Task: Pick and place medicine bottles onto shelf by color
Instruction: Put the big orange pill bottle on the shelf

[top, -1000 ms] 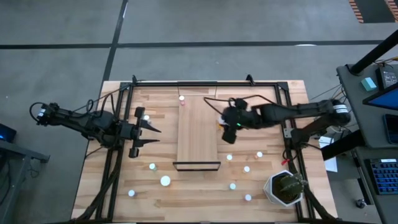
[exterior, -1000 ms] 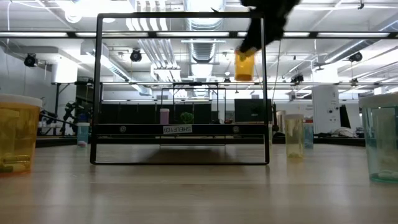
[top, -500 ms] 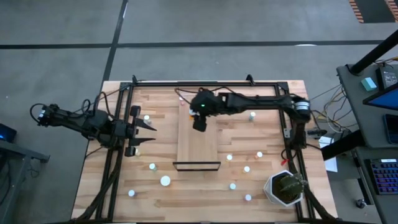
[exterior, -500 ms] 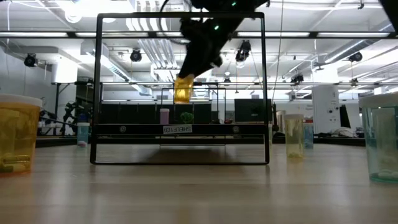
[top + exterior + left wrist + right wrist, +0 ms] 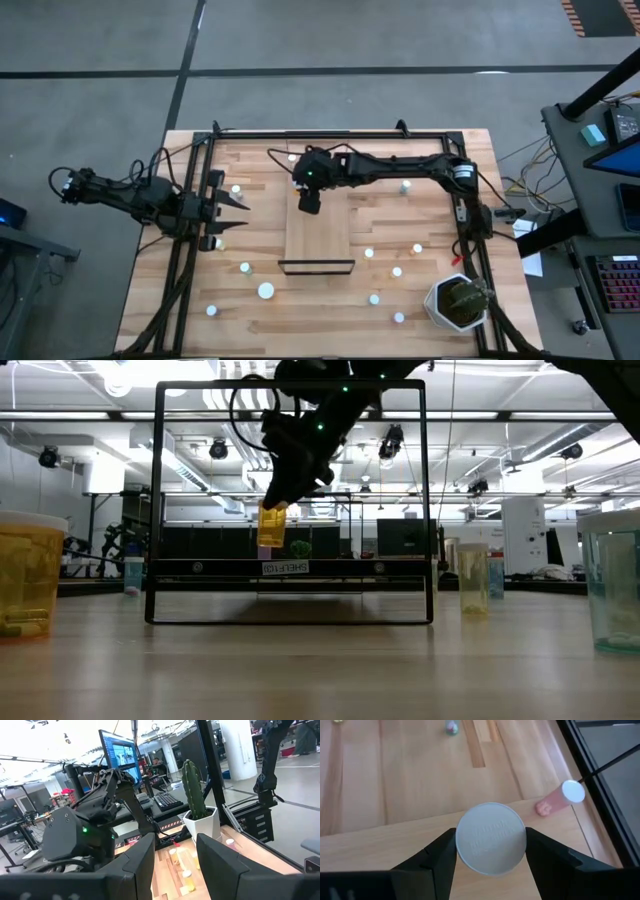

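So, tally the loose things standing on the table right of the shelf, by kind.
Bottles: 6
Plant: 1
Total: 7

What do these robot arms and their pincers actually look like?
Both are slim, dark, jointed arms trailing thin black cables. The right gripper has two broad black wedge-shaped fingers, and a small green light glows on its wrist. The left gripper ends in two pointed black fingers, with a white band near the arm's base.
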{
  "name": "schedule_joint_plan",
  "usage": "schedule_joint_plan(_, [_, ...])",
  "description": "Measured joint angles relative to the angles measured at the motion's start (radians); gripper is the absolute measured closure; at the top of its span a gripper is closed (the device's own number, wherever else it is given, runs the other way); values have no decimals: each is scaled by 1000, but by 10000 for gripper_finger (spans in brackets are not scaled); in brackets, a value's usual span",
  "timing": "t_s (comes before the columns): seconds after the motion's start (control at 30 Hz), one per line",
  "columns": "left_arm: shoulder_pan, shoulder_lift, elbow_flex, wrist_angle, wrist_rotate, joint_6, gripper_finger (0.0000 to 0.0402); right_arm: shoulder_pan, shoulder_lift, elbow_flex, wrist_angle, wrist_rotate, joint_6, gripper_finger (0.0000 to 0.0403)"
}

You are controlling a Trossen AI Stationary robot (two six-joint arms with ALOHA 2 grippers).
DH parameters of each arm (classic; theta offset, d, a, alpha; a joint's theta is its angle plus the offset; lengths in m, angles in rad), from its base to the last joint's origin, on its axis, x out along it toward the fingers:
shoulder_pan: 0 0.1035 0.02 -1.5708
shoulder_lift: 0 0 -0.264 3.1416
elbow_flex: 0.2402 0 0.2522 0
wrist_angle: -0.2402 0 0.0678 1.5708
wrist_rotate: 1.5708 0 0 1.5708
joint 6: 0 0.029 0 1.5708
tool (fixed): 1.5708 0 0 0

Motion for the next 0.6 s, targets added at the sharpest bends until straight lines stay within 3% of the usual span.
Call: schedule_joint_plan(0.6, [1,-1,0,2,0,-9,272,30,3,-5,-3,2,24,202])
